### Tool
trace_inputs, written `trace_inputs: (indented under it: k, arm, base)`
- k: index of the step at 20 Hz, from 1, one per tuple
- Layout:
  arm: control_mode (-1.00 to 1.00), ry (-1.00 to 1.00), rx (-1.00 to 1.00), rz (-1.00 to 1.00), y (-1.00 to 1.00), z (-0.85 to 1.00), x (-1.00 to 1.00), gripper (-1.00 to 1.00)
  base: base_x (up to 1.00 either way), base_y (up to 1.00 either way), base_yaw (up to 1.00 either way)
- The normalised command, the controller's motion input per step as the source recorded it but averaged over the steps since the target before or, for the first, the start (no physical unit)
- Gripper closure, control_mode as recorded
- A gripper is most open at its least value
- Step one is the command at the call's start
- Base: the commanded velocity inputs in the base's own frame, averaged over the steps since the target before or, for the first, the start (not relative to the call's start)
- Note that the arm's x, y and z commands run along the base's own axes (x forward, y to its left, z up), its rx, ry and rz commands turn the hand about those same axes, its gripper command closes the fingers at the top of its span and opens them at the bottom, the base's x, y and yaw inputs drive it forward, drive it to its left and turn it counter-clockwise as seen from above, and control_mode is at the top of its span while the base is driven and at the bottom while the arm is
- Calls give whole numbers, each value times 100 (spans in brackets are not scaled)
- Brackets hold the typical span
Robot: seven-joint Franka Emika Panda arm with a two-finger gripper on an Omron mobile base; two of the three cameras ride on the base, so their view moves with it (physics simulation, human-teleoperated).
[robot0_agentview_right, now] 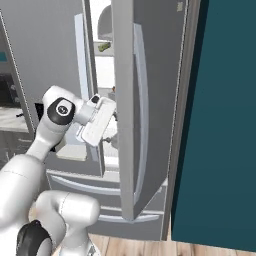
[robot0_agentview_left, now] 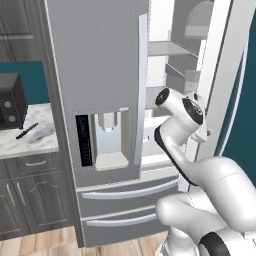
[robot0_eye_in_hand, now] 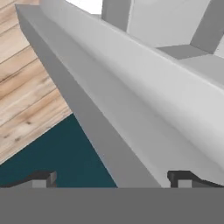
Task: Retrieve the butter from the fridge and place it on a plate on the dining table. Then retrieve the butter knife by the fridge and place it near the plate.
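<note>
Hand (robot0_eye_in_hand: 111,179) spread wide, empty, at the edge of the tall grey steel fridge's (robot0_agentview_left: 100,75) open right door (robot0_agentview_right: 145,100). Small pale yellow-olive butter stick (robot0_agentview_right: 103,46) on a white shelf at 12 o'clock. Thin black butter knife (robot0_agentview_left: 27,131) untouched on marbled desk (robot0_agentview_left: 35,140), 9 o'clock. Judgement: early; all fetching remains.

Pretty flat, even lighting all round, typical render look with no obvious lamp anywhere. The fridge (robot0_agentview_left: 100,75) steel reads as matte grey with no glare, and its white interior is the brightest patch, nearly blown out near the top. Shadows are soft and faint, mostly under the shelves. Edges look a bit jaggy and low-res. The hand view's wooden floor (robot0_eye_in_hand: 26,87) is slightly soft. No lens distortion that I can spot.
</note>
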Motion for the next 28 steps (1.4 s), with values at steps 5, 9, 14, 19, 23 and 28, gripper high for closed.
trace_inputs:
  k: [5,9,14,19,23,28]
  arm:
    - [-100,0,0,-7,-93,0,-62,-100]
    - [-100,-1,0,-8,-86,0,-62,-100]
    - [-100,-13,0,-6,-42,7,-56,-100]
    - [-100,-13,0,0,-14,7,-46,-100]
    - [-100,-25,4,0,15,0,-68,-100]
    - [-100,-25,15,-1,72,0,12,-100]
  base:
    - [0,0,0]
    - [0,0,0]
    - [0,0,0]
    - [0,0,0]
    - [0,0,0]
    - [0,0,0]
